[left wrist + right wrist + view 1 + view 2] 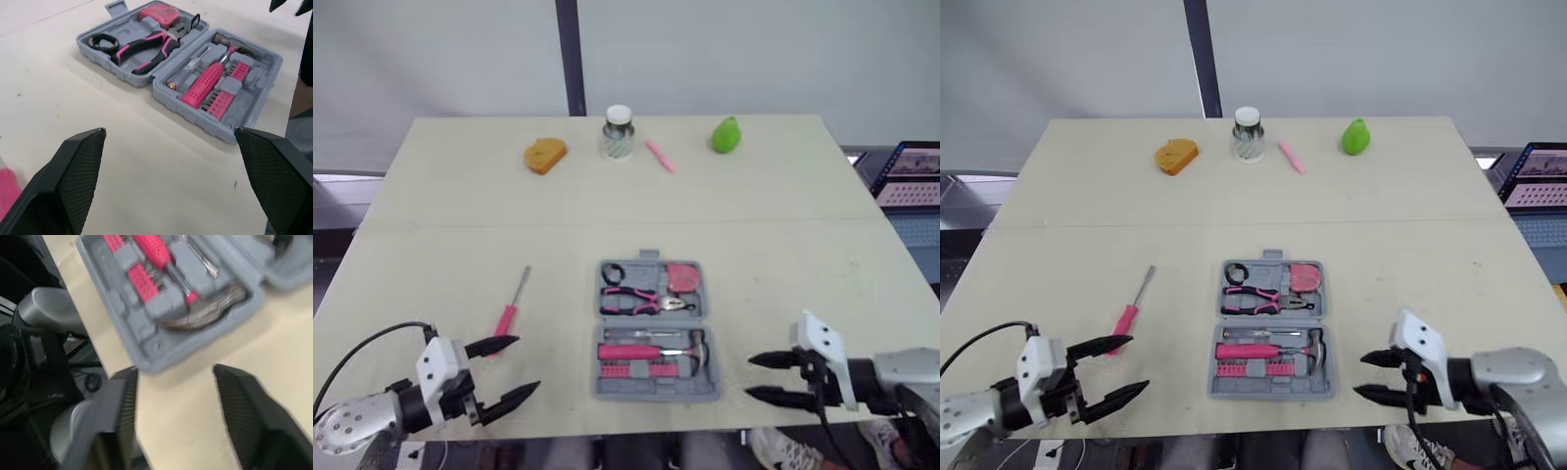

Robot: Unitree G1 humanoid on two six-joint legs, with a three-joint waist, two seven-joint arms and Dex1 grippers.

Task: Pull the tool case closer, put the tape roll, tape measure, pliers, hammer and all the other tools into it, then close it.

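The grey tool case (709, 338) lies open near the table's front edge. Its far half holds a black tape roll (612, 274), pink-handled pliers (631, 299) and a pink tape measure (682, 277). The near half holds a hammer (651, 351) and a row of bits. A pink screwdriver (509, 308) lies on the table left of the case. My left gripper (528, 362) is open, empty, just near of the screwdriver. My right gripper (749, 377) is open and empty right of the case, its fingertips close to the case's corner (161, 360).
Along the table's far side stand an orange sponge-like piece (545, 155), a small jar (619, 132), a pink marker (659, 156) and a green pear (726, 135). A laptop (911, 176) sits beyond the table's right edge. Both grippers hover at the front edge.
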